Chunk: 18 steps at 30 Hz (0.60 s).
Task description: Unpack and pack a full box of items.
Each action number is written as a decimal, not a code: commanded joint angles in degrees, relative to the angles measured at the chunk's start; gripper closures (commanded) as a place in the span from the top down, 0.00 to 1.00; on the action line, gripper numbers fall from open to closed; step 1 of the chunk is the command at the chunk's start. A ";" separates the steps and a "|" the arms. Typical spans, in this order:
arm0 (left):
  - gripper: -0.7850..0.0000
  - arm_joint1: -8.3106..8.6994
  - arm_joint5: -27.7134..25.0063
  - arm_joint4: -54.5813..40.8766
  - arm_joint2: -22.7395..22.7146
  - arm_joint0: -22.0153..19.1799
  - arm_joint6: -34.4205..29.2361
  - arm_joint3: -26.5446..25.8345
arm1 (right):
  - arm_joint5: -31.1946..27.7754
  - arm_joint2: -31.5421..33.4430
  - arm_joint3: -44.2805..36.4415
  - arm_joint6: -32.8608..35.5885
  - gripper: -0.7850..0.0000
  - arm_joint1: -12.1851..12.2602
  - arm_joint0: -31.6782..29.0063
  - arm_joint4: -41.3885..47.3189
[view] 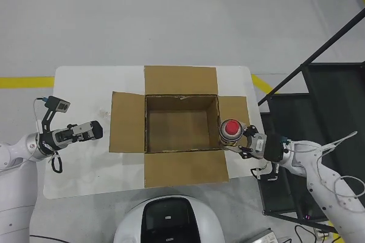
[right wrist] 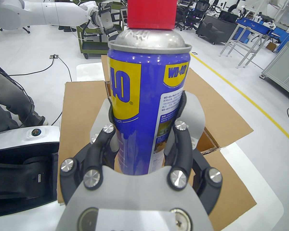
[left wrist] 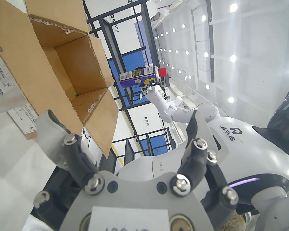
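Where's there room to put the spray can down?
The box floor looks bare. The table is free around the left gripper. The right flap is crowded: the right gripper holds the spray can there.

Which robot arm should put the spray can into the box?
Probably the right. The right gripper holds the spray can upright at the edge of the box; the left gripper is open and empty, beyond the opposite flap.

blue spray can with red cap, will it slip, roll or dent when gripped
The red-capped blue spray can looks rigid metal, probably won't dent in the right gripper. Its smooth round wall may slip; laid down it would likely roll.
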 commanded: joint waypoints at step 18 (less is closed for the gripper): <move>1.00 0.00 0.00 0.00 0.00 0.00 0.00 0.00 | 20.37 1.32 15.02 -32.20 0.00 -2.20 -14.90 1.87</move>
